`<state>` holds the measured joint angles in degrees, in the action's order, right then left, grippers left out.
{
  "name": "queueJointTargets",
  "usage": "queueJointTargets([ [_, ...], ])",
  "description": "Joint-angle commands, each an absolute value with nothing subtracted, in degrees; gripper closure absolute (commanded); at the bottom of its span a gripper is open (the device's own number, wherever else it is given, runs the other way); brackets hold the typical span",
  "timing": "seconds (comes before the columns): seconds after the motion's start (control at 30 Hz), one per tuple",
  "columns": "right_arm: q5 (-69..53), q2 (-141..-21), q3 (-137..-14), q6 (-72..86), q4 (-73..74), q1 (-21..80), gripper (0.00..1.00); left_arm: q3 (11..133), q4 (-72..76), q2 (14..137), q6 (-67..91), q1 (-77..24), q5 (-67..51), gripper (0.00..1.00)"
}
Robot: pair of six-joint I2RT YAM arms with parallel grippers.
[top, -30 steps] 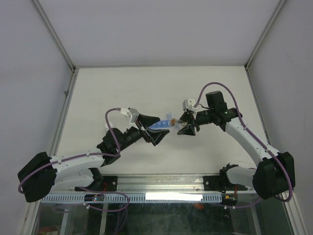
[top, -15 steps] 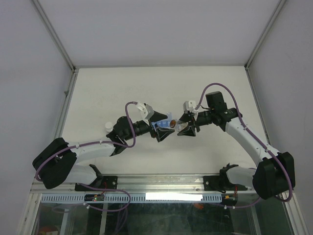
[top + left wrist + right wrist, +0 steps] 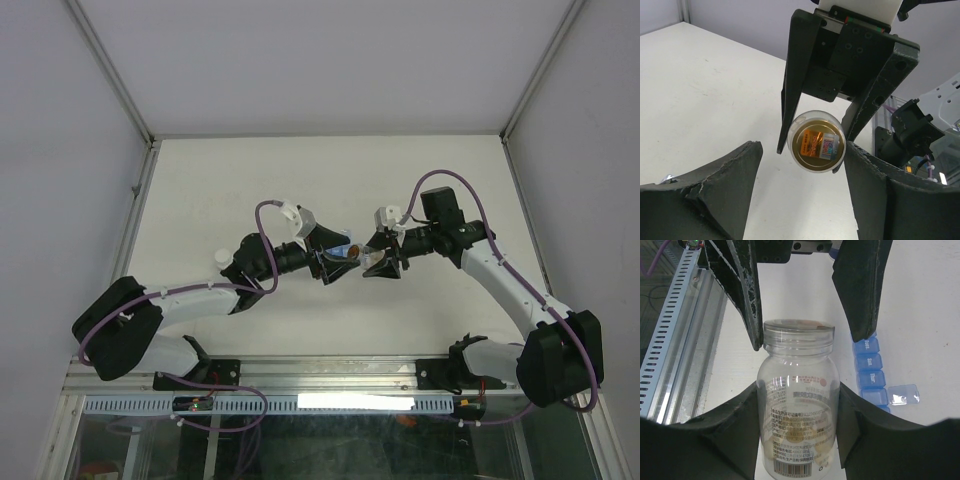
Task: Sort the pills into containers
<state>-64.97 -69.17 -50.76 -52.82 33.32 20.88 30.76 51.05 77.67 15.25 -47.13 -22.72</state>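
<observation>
- Left claw (image 3: 802,150) moved in around the bottle (image 3: 798,390) at its top end; jaws narrowed, still apart.
- Bottle, pills (image 3: 812,442) inside, clamped in right claw (image 3: 380,262).
- Pill box (image 3: 870,371) on table (image 3: 920,315) beside left claw; pouring judged pending.

Both arms are reaching inward, the left tool (image 3: 338,262) and right tool (image 3: 372,262) facing tip to tip. The right tool is clamping a bottle (image 3: 797,410); the left tool's jaws are standing apart.
</observation>
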Motion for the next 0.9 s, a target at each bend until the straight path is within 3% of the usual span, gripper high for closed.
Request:
queueJointTargets([
  [0.0, -67.20, -68.57, -51.72, -53.83, 32.63, 20.83, 1.00, 34.08, 53.94, 77.97, 16.37, -46.60, -22.96, 0.33],
  [0.3, -67.04, -68.74, -51.83, -53.82, 32.74, 20.84, 1.00, 35.65, 52.76, 79.40, 17.28, -46.60, -24.36, 0.52],
  [0.47, -66.74, -68.88, -51.92, -53.77, 32.68, 20.85, 1.00, 35.94, 52.48, 79.17, 19.24, -46.54, -25.23, 0.87],
  [0.57, -65.71, -69.04, -52.01, -52.63, 31.91, 20.88, 1.00, 35.87, 52.48, 78.88, 24.25, -46.54, -21.52, 0.99],
  [0.87, -58.85, -71.63, -52.57, -43.22, 25.92, 20.44, 1.00, 36.35, 47.81, 77.60, 44.69, -47.46, -6.26, 1.00],
])
